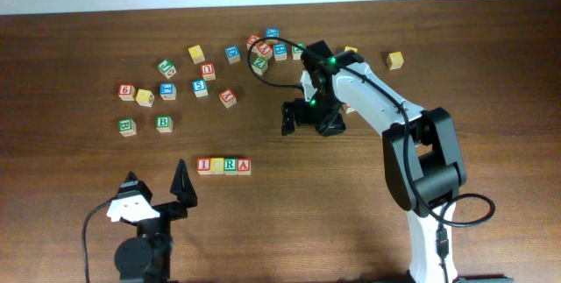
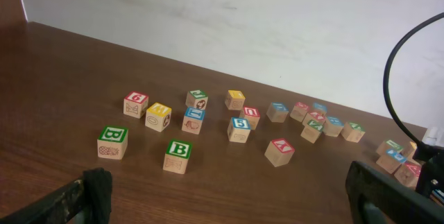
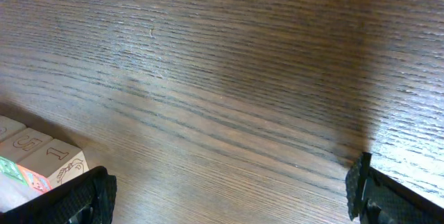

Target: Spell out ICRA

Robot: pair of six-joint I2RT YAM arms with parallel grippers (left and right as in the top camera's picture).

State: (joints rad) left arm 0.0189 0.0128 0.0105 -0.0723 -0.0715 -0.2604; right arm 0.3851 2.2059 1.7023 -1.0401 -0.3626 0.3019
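A short row of letter blocks (image 1: pixel 224 166) lies side by side on the table front centre; its end shows at the left edge of the right wrist view (image 3: pixel 35 158). My right gripper (image 1: pixel 312 120) is open and empty, hovering above bare wood up and to the right of the row. My left gripper (image 1: pixel 158 186) is open and empty at the front left, pointing toward the loose blocks. Its fingers frame scattered blocks in the left wrist view (image 2: pixel 229 196).
Several loose blocks are scattered across the back: two green B blocks (image 1: pixel 163 123) (image 2: pixel 177 156), a red 6 block (image 1: pixel 126 91), a yellow block (image 1: pixel 395 60) at the far right, and a cluster (image 1: pixel 267 48) behind the right arm. A black cable (image 1: pixel 263 68) loops there.
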